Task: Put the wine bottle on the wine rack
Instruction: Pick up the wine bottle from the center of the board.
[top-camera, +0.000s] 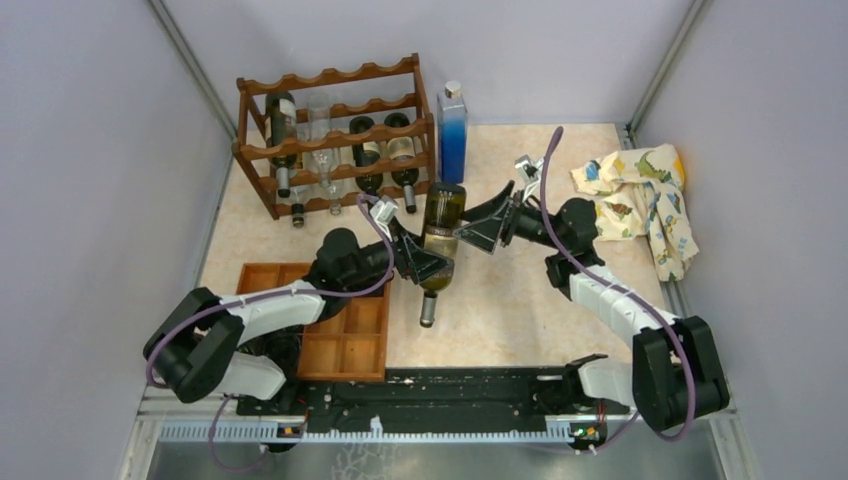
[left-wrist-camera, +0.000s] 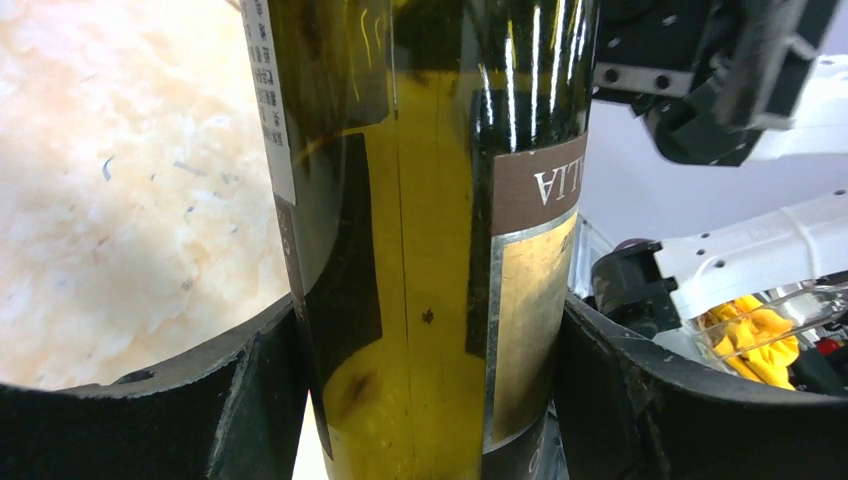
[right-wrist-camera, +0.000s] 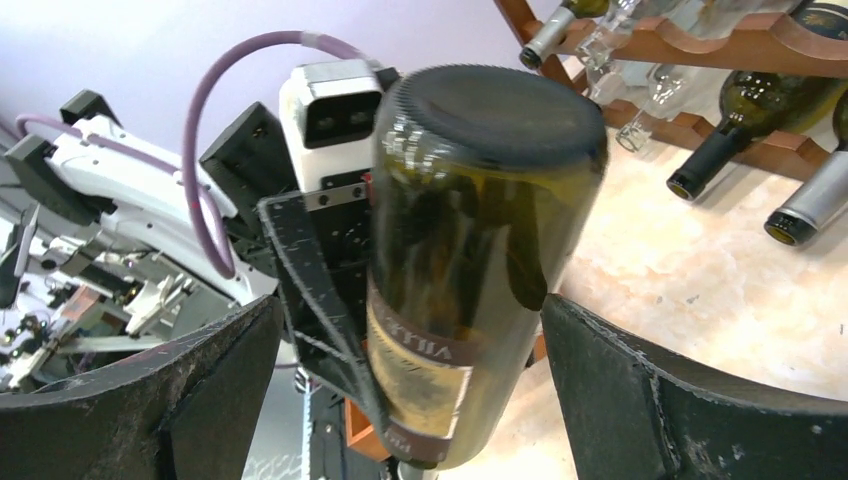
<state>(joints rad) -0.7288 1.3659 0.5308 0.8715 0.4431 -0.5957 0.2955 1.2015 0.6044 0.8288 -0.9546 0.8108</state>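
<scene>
Aloft, wine bottle (top-camera: 443, 215) in left pincer (top-camera: 433, 266)

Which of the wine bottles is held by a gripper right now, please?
The olive-green bottle with the brown-and-gold label, clamped in the left gripper over the table; the other wine bottles lie in the wine rack.

wine rack (top-camera: 330, 78) 1 | wine bottles (top-camera: 442, 215) 5+ | blue bottle (top-camera: 452, 135) 1 | cloth (top-camera: 640, 195) 1 | tray (top-camera: 345, 345) 1
</scene>
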